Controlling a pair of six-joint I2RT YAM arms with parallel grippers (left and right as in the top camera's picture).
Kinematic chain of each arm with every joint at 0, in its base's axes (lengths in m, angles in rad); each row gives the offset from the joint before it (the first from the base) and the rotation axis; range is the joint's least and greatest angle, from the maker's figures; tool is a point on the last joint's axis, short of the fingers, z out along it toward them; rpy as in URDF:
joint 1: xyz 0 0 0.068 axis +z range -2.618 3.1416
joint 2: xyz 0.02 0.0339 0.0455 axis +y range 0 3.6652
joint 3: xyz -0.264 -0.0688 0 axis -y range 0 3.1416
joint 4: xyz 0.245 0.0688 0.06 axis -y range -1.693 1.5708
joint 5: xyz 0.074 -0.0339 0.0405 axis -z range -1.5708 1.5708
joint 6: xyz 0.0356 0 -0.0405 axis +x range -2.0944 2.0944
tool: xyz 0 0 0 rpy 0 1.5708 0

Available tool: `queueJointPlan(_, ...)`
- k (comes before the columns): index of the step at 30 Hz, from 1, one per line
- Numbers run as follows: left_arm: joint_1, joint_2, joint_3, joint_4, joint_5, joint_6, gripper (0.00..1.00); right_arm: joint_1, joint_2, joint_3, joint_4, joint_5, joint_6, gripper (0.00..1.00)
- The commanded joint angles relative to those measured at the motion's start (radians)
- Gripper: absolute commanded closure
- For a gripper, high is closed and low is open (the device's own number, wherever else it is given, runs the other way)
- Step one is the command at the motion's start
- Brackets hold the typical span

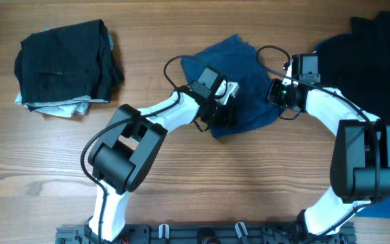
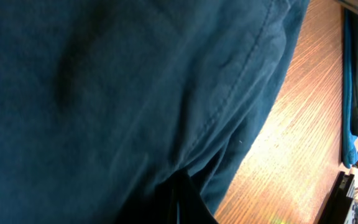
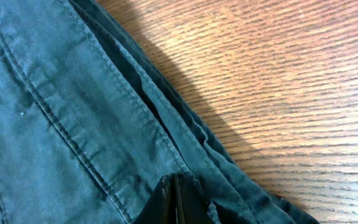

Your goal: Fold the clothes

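Note:
A blue garment (image 1: 242,74) lies crumpled at the table's middle. My left gripper (image 1: 221,112) is at its lower left edge. In the left wrist view its dark fingers (image 2: 179,202) are pressed together, with the blue cloth (image 2: 117,93) bunched round them. My right gripper (image 1: 277,95) is at the garment's right edge. In the right wrist view its fingers (image 3: 174,200) are shut, empty, just over the stitched blue hem (image 3: 73,112). The fingertips of both grippers show in front of the fabric.
A folded pile of black clothes (image 1: 63,61) sits at the far left, with a pale piece under it. A black garment with a white logo (image 1: 378,61) lies at the far right. Bare wooden table (image 1: 249,183) runs along the front.

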Motion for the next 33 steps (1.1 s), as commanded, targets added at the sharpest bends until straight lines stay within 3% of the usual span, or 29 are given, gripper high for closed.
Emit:
queueJointPlan(1,0.000,0.064,-0.004,-0.033,-0.085,-0.009,0.96,-0.001,0.019,-0.014,0.000,0.063,-0.003,0.95)
queueJointPlan(6,-0.005,0.006,0.004,-0.040,-0.048,-0.009,0.96,-0.001,0.003,0.005,0.000,0.039,0.011,0.96)
queueJointPlan(9,-0.001,-0.100,0.004,-0.045,-0.052,-0.009,0.96,-0.002,-0.072,0.084,-0.041,0.039,-0.032,0.83)
queueJointPlan(14,-0.001,-0.214,0.004,-0.074,-0.164,-0.015,0.94,-0.014,-0.239,0.157,-0.150,0.043,-0.039,0.48)
queueJointPlan(17,-0.003,-0.197,0.001,-0.133,-0.164,-0.066,0.96,-0.016,-0.287,0.157,-0.202,0.085,-0.040,0.09)
queueJointPlan(18,-0.005,-0.188,0.000,-0.143,-0.164,-0.066,0.96,-0.016,-0.288,0.157,-0.214,0.097,-0.040,0.01)
queueJointPlan(26,-0.009,-0.092,-0.002,-0.213,-0.176,-0.110,0.96,-0.016,-0.282,0.146,-0.230,0.109,-0.039,0.01)
queueJointPlan(33,0.022,-0.037,-0.002,-0.389,-0.523,-0.164,0.96,-0.016,-0.282,0.146,-0.230,0.109,-0.040,0.00)
